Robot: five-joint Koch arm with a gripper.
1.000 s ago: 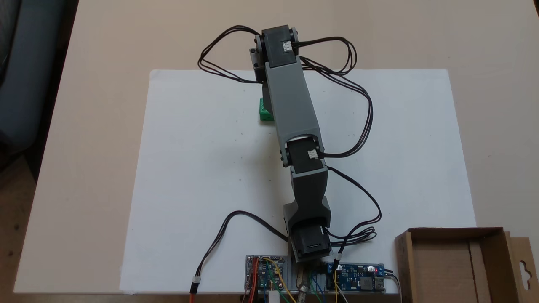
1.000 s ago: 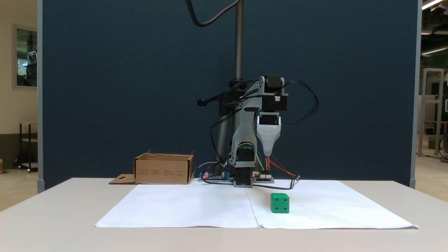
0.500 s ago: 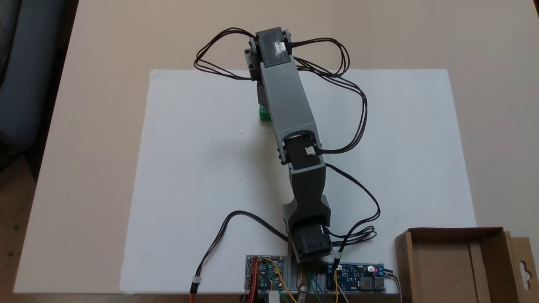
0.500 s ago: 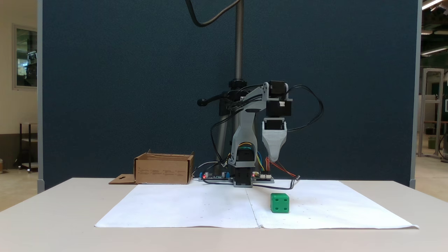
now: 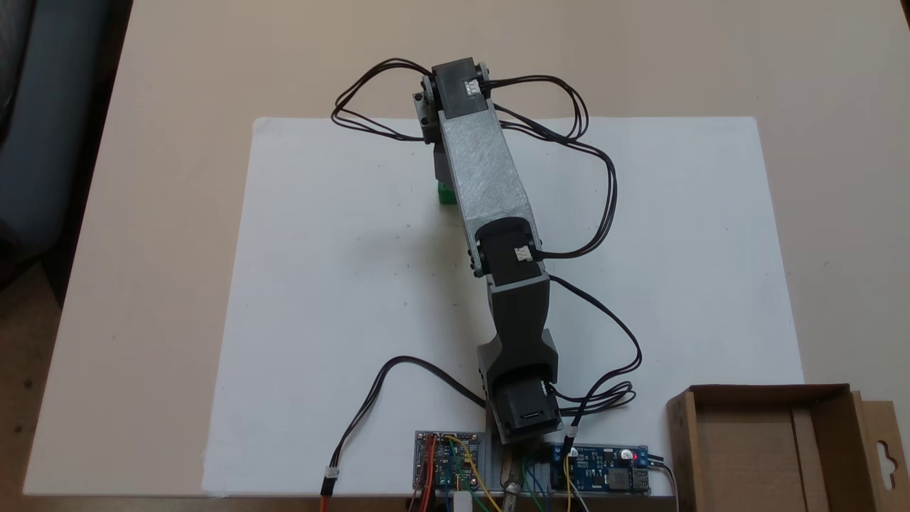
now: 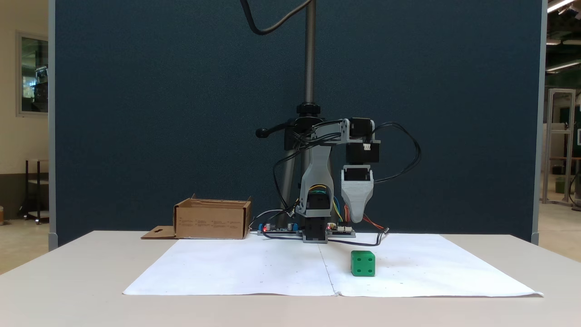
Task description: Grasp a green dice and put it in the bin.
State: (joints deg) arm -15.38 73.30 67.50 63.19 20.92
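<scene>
Arm: reaches from its base at the bottom centre of a fixed view toward the upper centre, links nearly in line, black cables looping off both sides of the wrist.
Gripper point(image 6: 357, 220): hangs tip-down right of centre in a fixed view, above the paper and clear of it. Only one tapered grey jaw faces this camera, the other lies behind it; cannot tell whether the pincer is wide or narrow. From above the forearm covers it.
Green dice point(image 6: 363, 263): sits flat on the white paper point(image 6: 254, 268), lower right of centre, below the gripper tip with clear space between them. In a fixed view from above just a sliver of green point(image 5: 446, 193) peeks out at the left edge of the forearm, upper centre.
Bin point(image 5: 764, 448): bottom right corner in a fixed view, open side up, flap with hang-hole on its right. In the front view it stands at left centre point(image 6: 212, 220), well apart from the dice.
Circuit boards point(image 5: 533, 473): bottom edge, either side of the arm base, just beside the bin.
</scene>
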